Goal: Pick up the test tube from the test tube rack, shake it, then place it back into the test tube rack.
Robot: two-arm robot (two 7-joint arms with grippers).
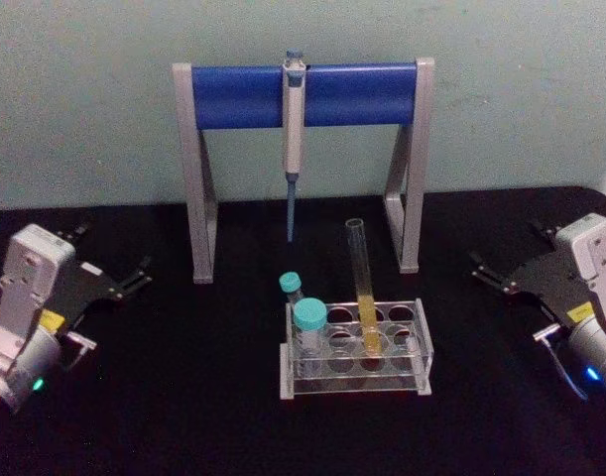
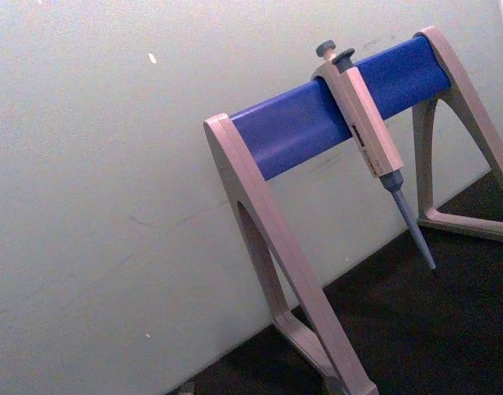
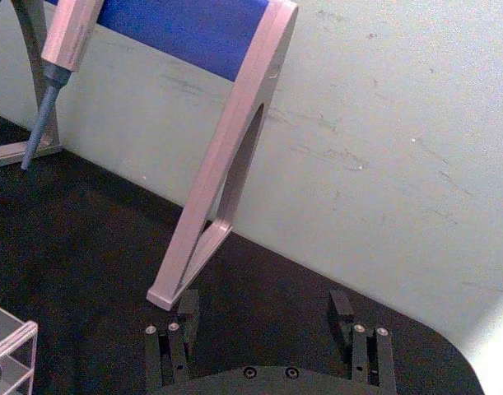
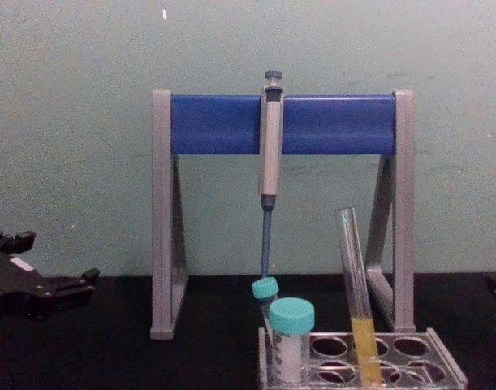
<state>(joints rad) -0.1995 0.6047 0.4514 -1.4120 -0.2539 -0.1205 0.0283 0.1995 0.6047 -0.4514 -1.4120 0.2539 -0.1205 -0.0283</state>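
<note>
Both spread and empty: left tool (image 1: 114, 250) at nine o'clock, right tool (image 1: 504, 248) at three o'clock of test tube rack (image 1: 423, 369) holding test tube (image 1: 363, 288).

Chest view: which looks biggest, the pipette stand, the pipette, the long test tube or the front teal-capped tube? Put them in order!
1. pipette stand, biggest by far
2. pipette, a bit longer and thicker than the next
3. test tube; it is a close call, because it stands nearer the camera
4. front teal-capped tube, smallest
</note>
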